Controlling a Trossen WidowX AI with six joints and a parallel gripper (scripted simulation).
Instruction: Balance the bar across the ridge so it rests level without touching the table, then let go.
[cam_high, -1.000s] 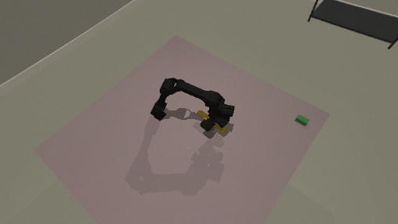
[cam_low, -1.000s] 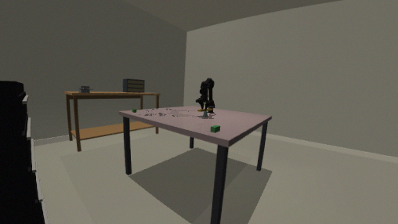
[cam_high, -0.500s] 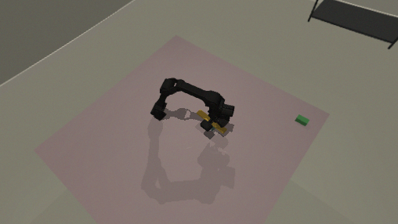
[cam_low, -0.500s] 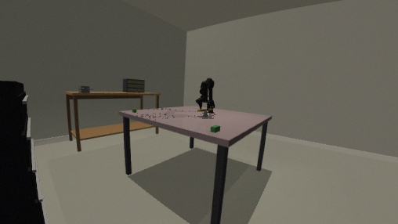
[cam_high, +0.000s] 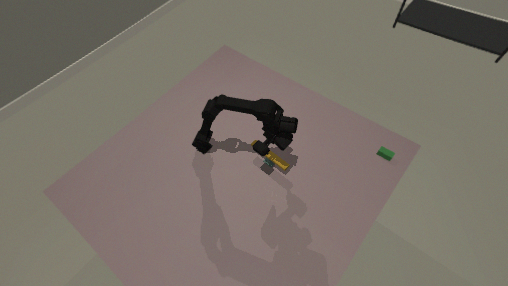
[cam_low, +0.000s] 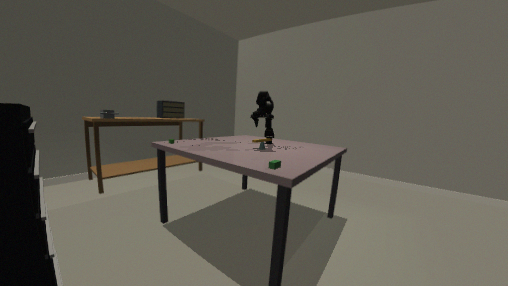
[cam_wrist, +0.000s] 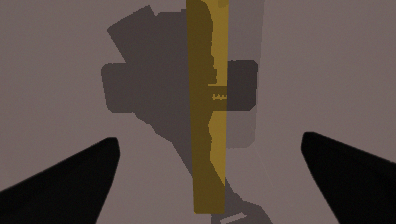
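Yellow bar (cam_high: 278, 161) (cam_low: 261, 140) (cam_wrist: 202, 150) above pink table (cam_high: 150, 165) (cam_low: 225, 153) (cam_wrist: 320, 65), open jaws apart from it

Top: high, tilted down over whole arm; exterior: far, low, sideways; wrist: close, downward; all share bar.

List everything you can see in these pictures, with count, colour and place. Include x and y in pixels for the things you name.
long flat bar (cam_high: 278, 160) (cam_low: 260, 141) (cam_wrist: 202, 150): one, yellow, at the ridge, below the gripper
small ridge (cam_high: 269, 162) (cam_low: 262, 146): one, teal, on the table
rectangular blocks (cam_high: 385, 153) (cam_low: 274, 164): two, green, near table corners
square-cornered table (cam_high: 150, 150) (cam_low: 220, 155) (cam_wrist: 320, 60): one, pink top, dark legs, mid-room
wood-coloured workbench (cam_low: 145, 120): one, brown, by the wall
pot-like object (cam_low: 107, 114): one, grey, on the workbench
slatted box (cam_low: 171, 109): one, dark, beside it
tall furniture (cam_low: 20, 200): one, black, exterior view's left edge
flat panel (cam_high: 450, 25): one, dark, top view's upper right
six-joint arm (cam_high: 242, 104) (cam_low: 263, 100): one, black, on the table
parallel-jaw gripper (cam_high: 272, 145) (cam_low: 255, 121) (cam_wrist: 210, 142): one, black, open
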